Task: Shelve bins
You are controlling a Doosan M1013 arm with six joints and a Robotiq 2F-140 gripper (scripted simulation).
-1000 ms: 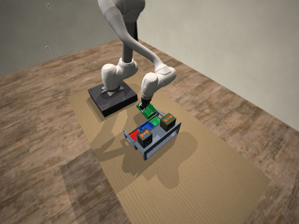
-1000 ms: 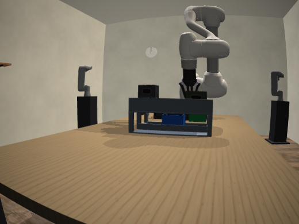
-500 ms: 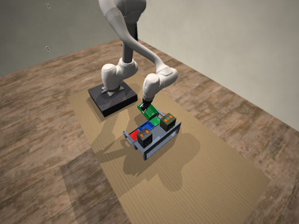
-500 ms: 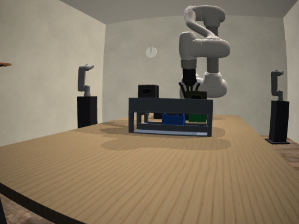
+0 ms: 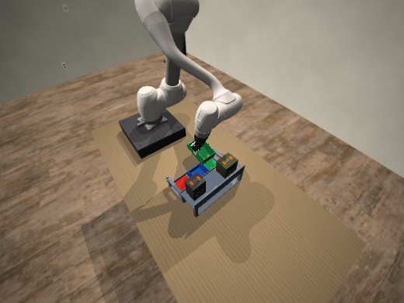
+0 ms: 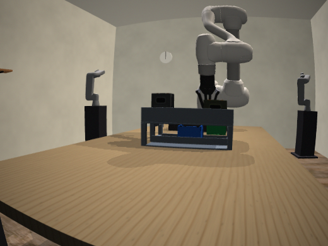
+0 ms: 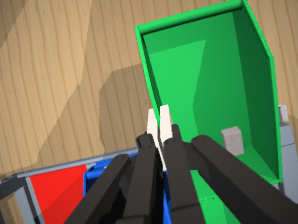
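Note:
The green bin (image 5: 202,152) lies tilted at the shelf's back right, its low end still short of the top board; it also shows in the front view (image 6: 216,129). In the wrist view the green bin (image 7: 215,90) holds a small grey part (image 7: 232,141). My gripper (image 7: 161,119) is shut on the bin's thin left wall; it also shows above the bin in the overhead view (image 5: 197,144). The blue bin (image 5: 196,171) (image 6: 190,130) sits in the shelf's middle spot. The red mark (image 5: 180,182) at the left spot is bare (image 7: 57,187).
The grey shelf (image 5: 206,182) stands mid-table with a low top board (image 6: 187,116). Two dark boxes sit on top, one on the left (image 5: 195,186) and one on the right (image 5: 227,164). The arm's black base (image 5: 152,132) is behind.

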